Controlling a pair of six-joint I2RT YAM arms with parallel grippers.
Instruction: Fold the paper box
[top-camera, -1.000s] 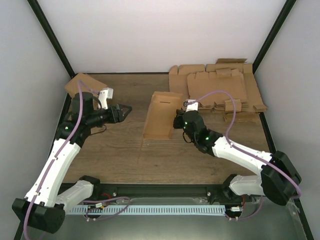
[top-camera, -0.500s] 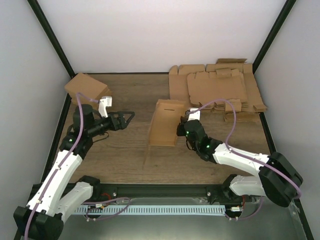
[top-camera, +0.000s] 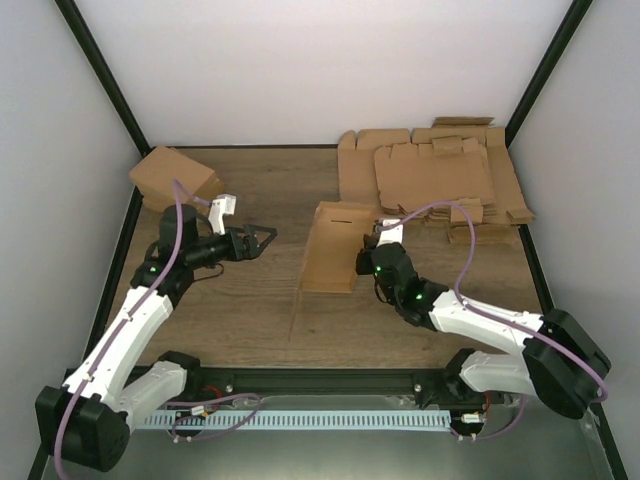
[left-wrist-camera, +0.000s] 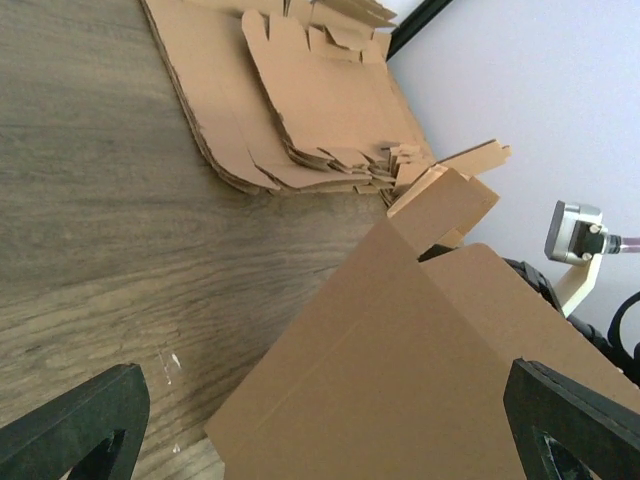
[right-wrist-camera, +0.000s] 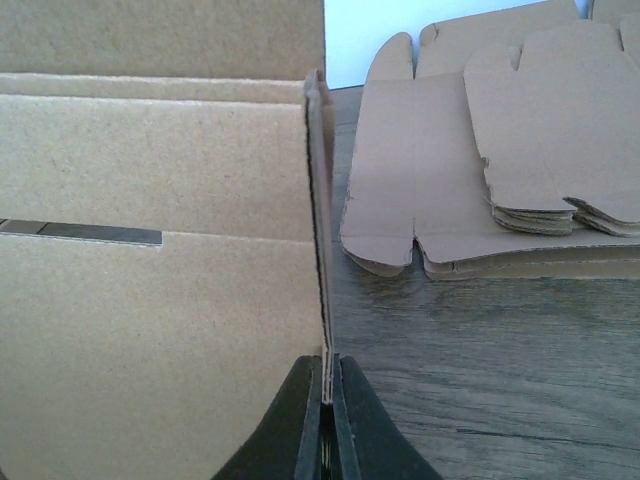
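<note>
The paper box (top-camera: 328, 250) is a brown die-cut piece standing partly raised at the table's middle, with a slot near its top edge. My right gripper (top-camera: 367, 262) is shut on its right side panel; in the right wrist view the black fingertips (right-wrist-camera: 310, 420) pinch the thin cardboard edge (right-wrist-camera: 318, 220) upright between them. My left gripper (top-camera: 266, 237) is open wide, a short way left of the box and pointing at it. In the left wrist view, the box's broad face (left-wrist-camera: 400, 360) fills the space ahead of the spread fingers (left-wrist-camera: 80, 425).
A thick pile of flat cardboard sheets (top-camera: 440, 180) lies at the back right, also seen in the wrist views (left-wrist-camera: 290, 100) (right-wrist-camera: 500, 150). A folded brown carton (top-camera: 172, 175) sits at the back left corner. Black frame posts run along both side walls.
My left gripper has opened fully and moved down a little. The right gripper, still shut on the box, has drawn it slightly right and nearer.
</note>
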